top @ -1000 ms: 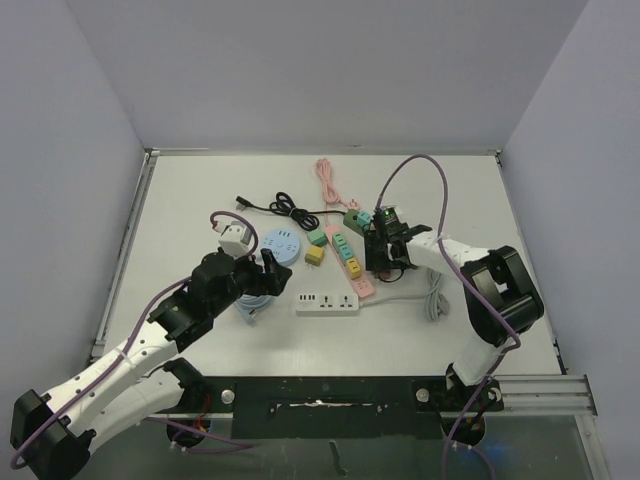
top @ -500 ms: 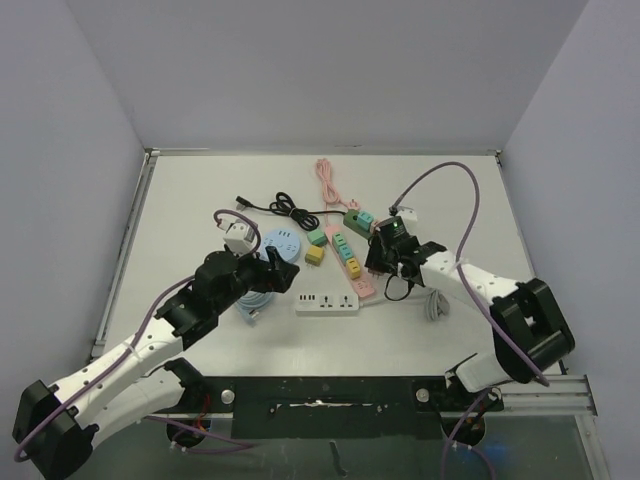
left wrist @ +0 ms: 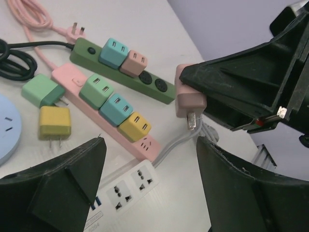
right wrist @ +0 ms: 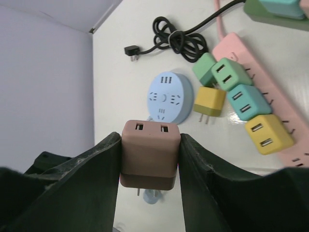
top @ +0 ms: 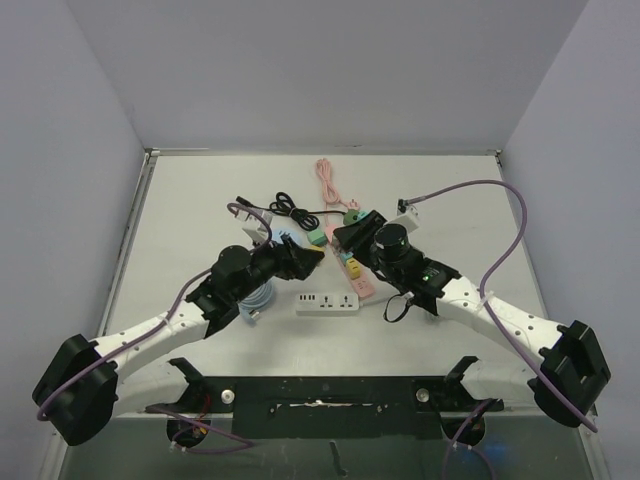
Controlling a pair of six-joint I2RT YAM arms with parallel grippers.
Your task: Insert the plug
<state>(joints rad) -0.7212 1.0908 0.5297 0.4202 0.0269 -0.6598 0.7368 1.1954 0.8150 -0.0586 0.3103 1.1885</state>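
Carrying step: plug aloft, not yet seated.
Left jaws wide, empty; pink plug (right wrist: 149, 154) pinched in right jaws above the desk (top: 200, 200). Next I must hand it over to the left jaws.

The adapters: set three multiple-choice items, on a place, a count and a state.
1. Where does the loose yellow adapter lie?
A. Plugged into the white strip
B. On the table between round blue socket and pink power strip
C. In the left end effector
2. How many cube adapters sit in the pink power strip?
A. Two
B. Three
C. Five
3. The right end effector is:
A. Open, empty
B. Shut on a black cable
C. Shut on the pink adapter
Key: 1 B, prongs bare on the table; 2 B, green, teal, yellow; 3 C, fingers clamp it.
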